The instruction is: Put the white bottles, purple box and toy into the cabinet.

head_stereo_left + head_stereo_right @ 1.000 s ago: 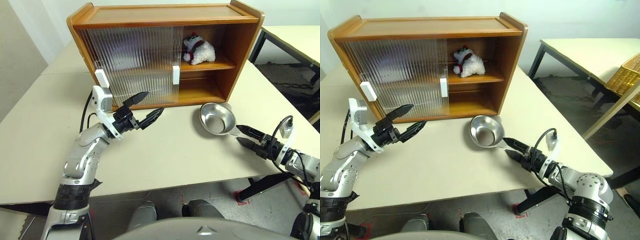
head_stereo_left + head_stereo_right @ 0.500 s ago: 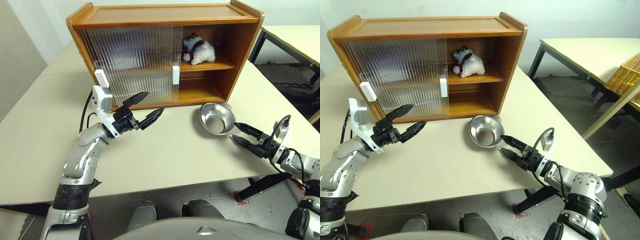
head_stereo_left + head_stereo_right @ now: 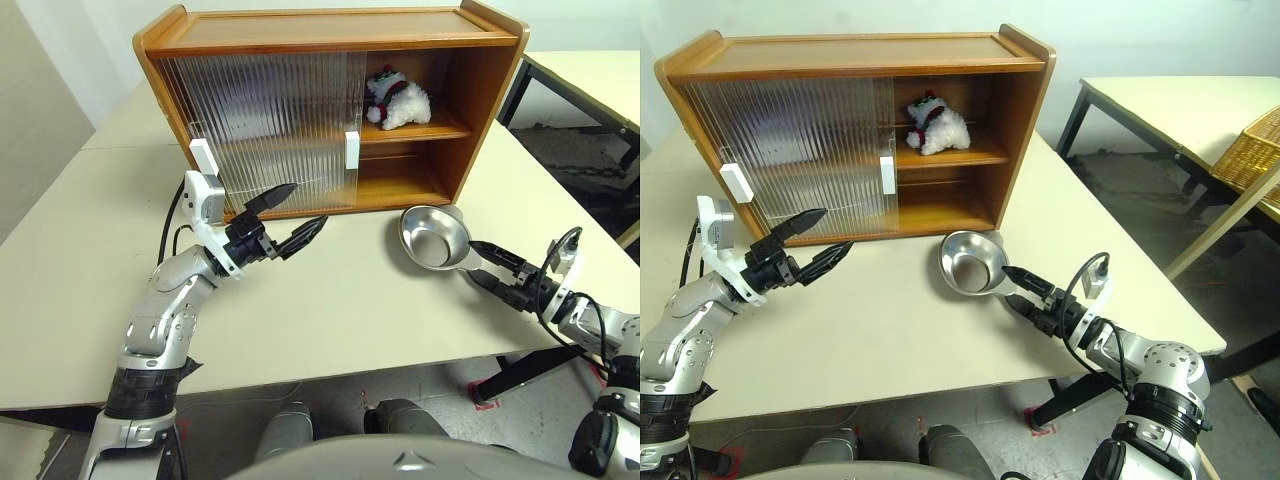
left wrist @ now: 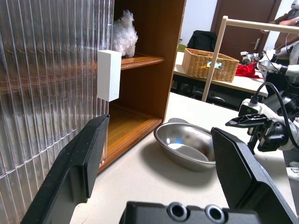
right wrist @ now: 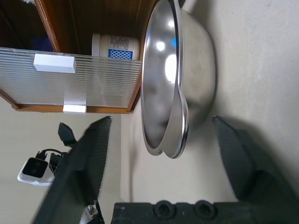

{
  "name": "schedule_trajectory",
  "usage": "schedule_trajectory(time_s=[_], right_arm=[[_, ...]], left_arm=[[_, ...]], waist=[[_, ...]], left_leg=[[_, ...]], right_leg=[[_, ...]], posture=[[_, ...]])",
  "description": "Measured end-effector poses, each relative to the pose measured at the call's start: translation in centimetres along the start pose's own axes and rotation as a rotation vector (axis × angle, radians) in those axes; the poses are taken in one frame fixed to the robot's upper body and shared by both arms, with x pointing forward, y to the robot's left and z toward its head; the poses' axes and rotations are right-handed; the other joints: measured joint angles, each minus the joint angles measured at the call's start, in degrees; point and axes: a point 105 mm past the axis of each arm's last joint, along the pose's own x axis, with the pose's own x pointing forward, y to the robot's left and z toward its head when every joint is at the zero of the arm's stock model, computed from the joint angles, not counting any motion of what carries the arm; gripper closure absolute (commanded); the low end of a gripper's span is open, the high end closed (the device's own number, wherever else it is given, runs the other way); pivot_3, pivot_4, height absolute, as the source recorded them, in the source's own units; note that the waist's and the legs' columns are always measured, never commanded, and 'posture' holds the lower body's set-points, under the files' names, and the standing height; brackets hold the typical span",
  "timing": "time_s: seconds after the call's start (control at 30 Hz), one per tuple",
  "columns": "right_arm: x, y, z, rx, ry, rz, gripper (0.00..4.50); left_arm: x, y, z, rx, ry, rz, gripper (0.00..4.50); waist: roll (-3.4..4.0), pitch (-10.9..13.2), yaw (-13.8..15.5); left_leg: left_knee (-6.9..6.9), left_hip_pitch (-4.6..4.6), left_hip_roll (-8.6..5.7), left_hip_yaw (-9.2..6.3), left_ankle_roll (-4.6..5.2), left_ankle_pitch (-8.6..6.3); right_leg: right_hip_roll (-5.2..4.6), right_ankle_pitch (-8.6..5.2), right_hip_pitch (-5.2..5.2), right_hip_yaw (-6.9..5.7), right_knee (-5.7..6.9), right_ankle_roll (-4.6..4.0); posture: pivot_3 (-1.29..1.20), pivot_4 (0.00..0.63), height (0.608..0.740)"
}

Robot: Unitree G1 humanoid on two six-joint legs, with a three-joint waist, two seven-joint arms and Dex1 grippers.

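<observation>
Just beyond the right pincer (image 3: 488, 264), a shallow round metal bowl (image 3: 434, 236) is sitting empty on the cream desk (image 3: 330, 310). The pincer's two black fingers (image 5: 88, 154) are standing apart on either side of the bowl's near rim, and I cannot tell whether they are touching it. Past the bowl, the brown wooden cabinet (image 3: 330, 30) is standing with its right half open. The plush snowman toy (image 3: 397, 100) is lying on the upper shelf there, above and well beyond the right pincer.

Ahead of the left pincer (image 3: 292, 213), the ribbed translucent sliding doors (image 3: 260, 130) are covering the cabinet's left half, with two white rectangular handles (image 3: 352, 149) on them. This pincer is hovering just above the desk near the cabinet's lower front edge, its fingers spread wide and gripping nothing.

Beyond the bowl in the right wrist view, one white bottle (image 5: 116, 46) with a blue-printed label is resting on the lower shelf, partly behind the door's edge (its lower part is blurred by the ribbed pane).
</observation>
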Motion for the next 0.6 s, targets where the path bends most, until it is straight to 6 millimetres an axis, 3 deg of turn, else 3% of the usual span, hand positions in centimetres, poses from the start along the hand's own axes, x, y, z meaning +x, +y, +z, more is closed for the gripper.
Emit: schedule_trajectory(time_s=[0.3,0.6], right_arm=[[0.1,-0.2,0.4,0.01,-0.023,0.001,4.37],[0.2,0.0,1.2,0.011,-0.046,0.024,4.47]], left_arm=[[0.2,0.1,0.3,0.008,-0.004,-0.005,0.0],[0.2,0.1,0.3,0.012,-0.004,-0.008,0.0]], waist=[[0.0,0.0,0.0],[0.0,-0.02,-0.02]], left_leg=[[0.01,0.01,0.0,0.01,0.01,0.0],[0.04,0.1,-0.02,0.04,0.03,0.02]], right_leg=[[0.0,0.01,0.02,0.0,0.0,0.02],[0.01,0.03,0.14,-0.02,0.01,0.03]], posture=[[-0.04,0.022,0.74],[-0.05,0.012,0.74]])
